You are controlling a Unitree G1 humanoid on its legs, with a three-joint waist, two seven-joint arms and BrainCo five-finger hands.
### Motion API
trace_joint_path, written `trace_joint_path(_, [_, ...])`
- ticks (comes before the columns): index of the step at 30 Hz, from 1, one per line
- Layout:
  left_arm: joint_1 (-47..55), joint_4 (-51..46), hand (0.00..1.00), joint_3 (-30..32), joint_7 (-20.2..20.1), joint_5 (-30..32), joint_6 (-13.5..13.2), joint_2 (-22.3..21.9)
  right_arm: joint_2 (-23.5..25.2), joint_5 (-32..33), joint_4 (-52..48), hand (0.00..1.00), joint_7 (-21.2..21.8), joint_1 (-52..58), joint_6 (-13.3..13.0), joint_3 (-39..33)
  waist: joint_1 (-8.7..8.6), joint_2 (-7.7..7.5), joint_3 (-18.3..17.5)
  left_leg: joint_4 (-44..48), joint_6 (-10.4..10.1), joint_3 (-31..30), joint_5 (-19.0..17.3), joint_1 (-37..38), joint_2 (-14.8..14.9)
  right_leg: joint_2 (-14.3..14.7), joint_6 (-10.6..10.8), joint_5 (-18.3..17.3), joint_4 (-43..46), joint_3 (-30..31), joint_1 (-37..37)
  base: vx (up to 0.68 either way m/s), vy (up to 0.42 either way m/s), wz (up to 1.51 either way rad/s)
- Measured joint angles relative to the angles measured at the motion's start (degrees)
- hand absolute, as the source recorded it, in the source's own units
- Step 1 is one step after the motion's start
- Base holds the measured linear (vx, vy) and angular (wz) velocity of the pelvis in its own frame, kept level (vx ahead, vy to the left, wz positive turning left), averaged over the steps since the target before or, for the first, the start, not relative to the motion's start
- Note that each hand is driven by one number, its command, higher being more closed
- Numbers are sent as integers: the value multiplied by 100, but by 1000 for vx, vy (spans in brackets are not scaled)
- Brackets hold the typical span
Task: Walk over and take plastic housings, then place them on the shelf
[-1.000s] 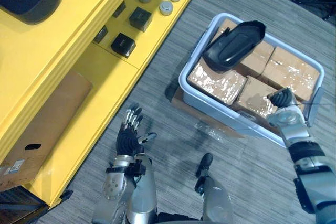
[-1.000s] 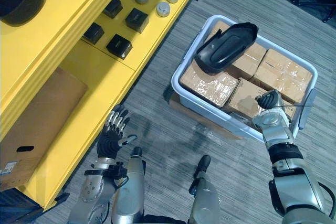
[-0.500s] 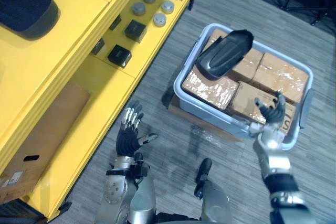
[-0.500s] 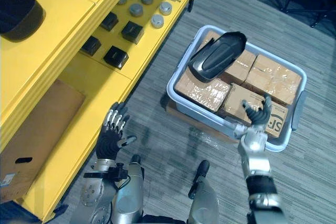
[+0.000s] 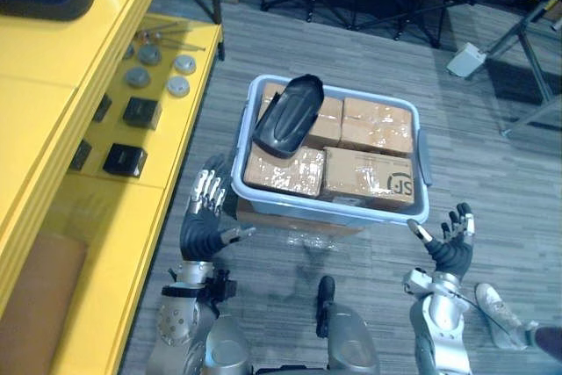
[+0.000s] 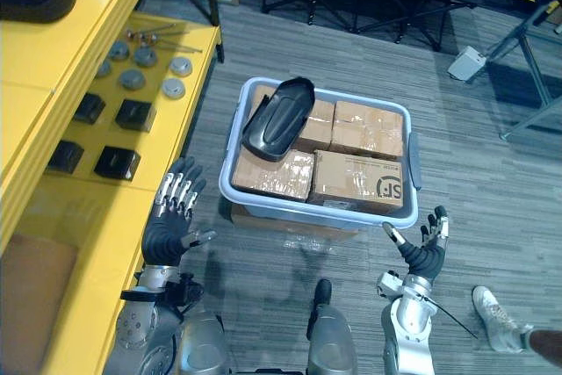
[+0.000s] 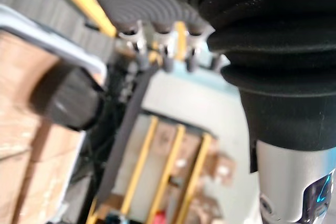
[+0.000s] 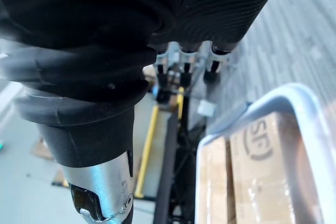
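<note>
Over the floor (image 5: 492,173), right hand (image 5: 450,248), now off bin (image 5: 327,206), splays empty like left hand (image 5: 204,221).

1. A grey striped floor (image 5: 492,173) spreads below me.
2. A yellow shelf (image 5: 44,85) runs along my left.
3. Ahead of me, black metal stands (image 5: 351,10) cross the floor.
4. A person's shoe (image 5: 498,308) rests at my right.

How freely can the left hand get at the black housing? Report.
Probably yes: the left hand is open beside the bin, and the black housing lies uncovered on the boxes at that side; only the rim stands between.
</note>
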Motion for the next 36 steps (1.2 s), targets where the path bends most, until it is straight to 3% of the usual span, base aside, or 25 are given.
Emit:
trace_joint_path(1, [-55, 121, 0, -19, 12, -46, 0, 33, -31, -58, 0, 0, 27, 154, 8, -17, -58, 66, -76, -8, -57, -184, -77, 2, 18, -12, -7, -425, 337, -27, -35, 109, -101, 64])
trace_joint_path(4, [54, 498, 0, -186, 60, -256, 15, -14, -258, -117, 9, 0, 94, 214, 29, -126, -89, 204, -441, -315, -106, -490, 51, 6, 64, 30, 45, -1072, 954, -305, -220, 139, -155, 52])
trace_joint_path(5, [80, 566, 0, -201, 63, -255, 27, -32, -344, -98, 15, 0, 105, 192, 34, -129, -101, 287, -499, -420, -158, -545, 159, 4, 81, 41, 33, -1099, 969, -376, -217, 235, -210, 47])
trace_joint_path(8, [176, 612, 0, -335, 44, -272, 144, -304, -701, 95, 225, 0, 209, -141, 132, -165, -171, 506, -605, -682, -62, -589, 836, -17, 5, -80, -31, -1123, 965, -627, -2, 279, -226, 68])
trace_joint_path(9, [123, 602, 0, -387, -28, -271, 202, -380, -799, 302, 362, 0, 226, -229, 222, -273, -199, 496, -619, -746, -7, -568, 1227, -4, -125, -258, -48, -1131, 929, -800, 302, 167, -99, 108])
trace_joint_path(11, [110, 566, 0, -412, -130, -272, 204, -380, -806, 527, 628, 0, 209, -397, 270, -407, -174, 441, -647, -992, -20, -554, 1338, -3, -385, -538, -74, -1146, 921, -828, 567, 164, 5, 130])
trace_joint_path(12, [95, 536, 0, -447, -225, -275, 212, -381, -921, 640, 974, 0, 183, -664, 277, -529, -181, 441, -667, -1998, 99, -571, 1652, 91, -694, -720, -71, -1144, 962, -887, 634, 121, 85, 136])
trace_joint_path(13, [105, 488, 0, -546, -340, -395, 227, -375, -1097, 756, 1474, 0, 84, -1002, 312, -572, -114, 506, -693, -2430, 42, -575, 2108, 171, -808, -817, -38, -1122, 1271, -1006, 516, 60, 57, 99])
trace_joint_path(14, [111, 470, 0, -559, -374, -476, 231, -384, -1112, 766, 1706, 0, 65, -1218, 334, -546, -52, 516, -696, -2486, 71, -606, 2140, 185, -815, -861, 5, -1031, 1611, -969, 311, 22, 27, 39])
trace_joint_path(15, [133, 513, 0, -570, -481, -549, 233, -356, -1088, 798, 2043, 0, 53, -1598, 338, -466, 69, 556, -653, -2484, 77, -593, 2145, 216, -761, -852, 68, -1454, 1460, -922, 114, 23, -55, 7])
trace_joint_path(16, [113, 535, 0, -584, -583, -640, 266, -304, -1083, 906, 2142, 0, -9, -1804, 340, -332, 155, 473, -618, -2398, 50, -596, 2128, 206, -821, -788, -31, -996, 725, -930, 215, 25, -92, 17])
trace_joint_path(17, [78, 624, 0, -633, -659, -630, 292, -231, -1132, 1011, 2289, 0, -32, -1981, 349, -219, 141, 472, -522, -2267, -10, -625, 2070, 191, -870, -811, 121, -938, 640, -984, 348, 48, -94, 22])
trace_joint_path(21, [55, 603, 0, -1051, -881, -598, 409, -161, -1212, 1434, 3230, 0, -39, -2747, 551, -62, 234, 570, -422, -2165, 36, -605, 2008, 110, -800, -701, 92, -830, 363, -1070, 495, 1, -9, 7])
trace_joint_path(25, [-334, 609, 0, -1059, -780, -611, 467, -133, -1546, 1644, 4366, 0, -39, -3947, 982, -67, 321, 646, -17, -2054, 46, -686, 1922, -216, -889, -727, 159, -524, 58, -1119, 398, -128, 68, 7])
trace_joint_path(28, [-602, 793, 0, -1094, -671, -645, 470, -48, -1891, 1761, 5120, 0, -49, -4896, 1297, -59, 489, 719, 75, -1739, 77, -831, 1908, -782, -940, -715, 171, -277, -168, -1230, 170, -164, 80, 21])
trace_joint_path(31, [-668, 1092, 0, -1100, -537, -670, 467, -61, -2130, 1987, 5505, 0, -45, -5455, 1461, 63, 625, 799, 136, -1585, 108, -911, 1930, -1001, -986, -731, 204, -209, -223, -1294, 105, -105, 50, 17])
trace_joint_path(36, [-822, 1394, 0, -1333, -353, -679, 460, -163, -2332, 2145, 6116, 0, -25, -6086, 1664, 69, 671, 960, 236, -1418, 113, -1001, 1939, -1260, -1008, -745, 209, -204, -130, -1354, -58, -24, 5, 7])
